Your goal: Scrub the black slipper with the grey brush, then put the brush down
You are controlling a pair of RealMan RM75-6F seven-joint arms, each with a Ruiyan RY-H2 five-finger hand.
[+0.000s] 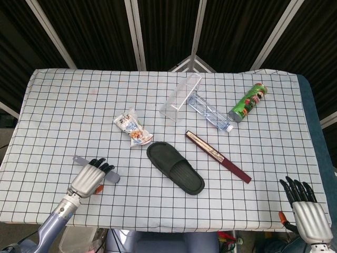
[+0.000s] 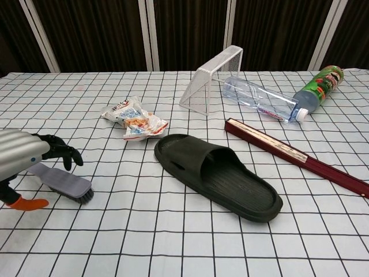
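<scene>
The black slipper point(image 1: 175, 167) point(image 2: 219, 176) lies sole-down near the table's middle, toe toward the back left. Left of it, the grey brush point(image 1: 112, 177) point(image 2: 72, 187) lies flat on the checked cloth, bristles down. My left hand point(image 1: 89, 178) point(image 2: 29, 151) hovers over the brush handle with its dark fingers point(image 2: 64, 153) curled downward; no grip on the handle is visible, and the hand hides the handle's middle. My right hand point(image 1: 303, 208) hangs off the table's front right corner, fingers spread and holding nothing. It shows only in the head view.
A crumpled snack packet point(image 1: 132, 128) point(image 2: 135, 121) lies behind the brush. A clear mesh box point(image 1: 180, 97), a water bottle point(image 1: 209, 112) and a green can point(image 1: 247, 102) sit at the back. A dark red closed fan point(image 1: 217, 156) point(image 2: 294, 154) lies right of the slipper.
</scene>
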